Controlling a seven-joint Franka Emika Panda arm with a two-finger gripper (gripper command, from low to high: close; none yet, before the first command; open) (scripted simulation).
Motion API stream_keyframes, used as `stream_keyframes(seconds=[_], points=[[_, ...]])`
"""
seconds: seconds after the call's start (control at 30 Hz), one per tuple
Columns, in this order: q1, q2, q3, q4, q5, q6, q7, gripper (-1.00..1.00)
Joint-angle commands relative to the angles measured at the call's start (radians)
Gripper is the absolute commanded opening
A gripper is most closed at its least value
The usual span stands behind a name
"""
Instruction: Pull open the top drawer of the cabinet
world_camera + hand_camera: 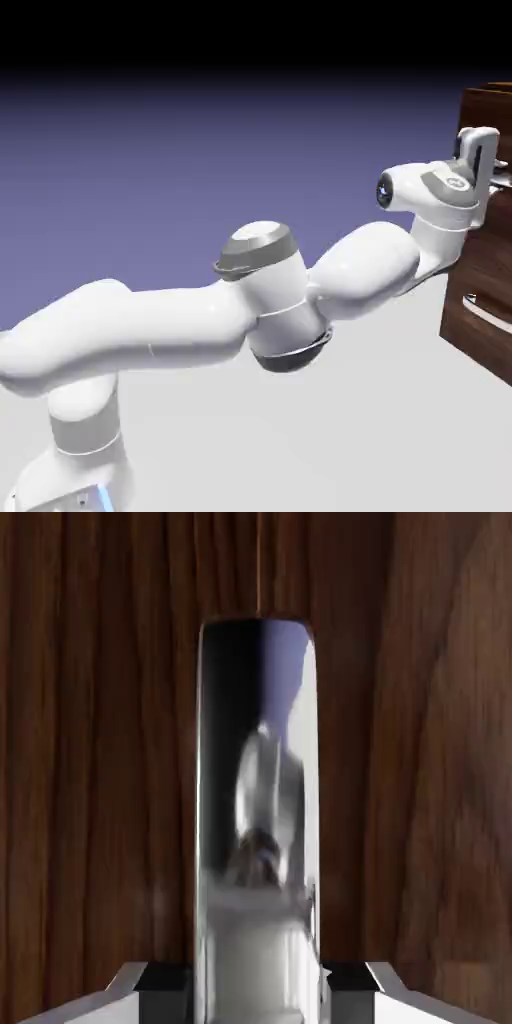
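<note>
The dark brown wood-grain cabinet stands at the exterior view's right edge. My gripper is pressed against the top drawer, at its silver bar handle. In the hand view the top drawer's wood fills the picture. The shiny handle runs up the middle of it. My gripper is shut on that handle, one grey fingertip on its left side and the other on its right. The hand hides most of the handle in the exterior view.
A lower drawer with a like silver bar handle sits below my hand. The white arm stretches from the exterior view's lower left across a light table toward the cabinet.
</note>
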Motion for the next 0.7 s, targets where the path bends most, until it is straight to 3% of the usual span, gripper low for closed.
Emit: stream_keyframes(seconds=[0.0, 0.67], points=[[-0.023, 0.004, 0.006, -0.036, -0.005, -0.013, 0.011, -1.0], [-0.53, 0.037, 0.203, -0.761, -0.016, -0.25, 0.151, -1.0]])
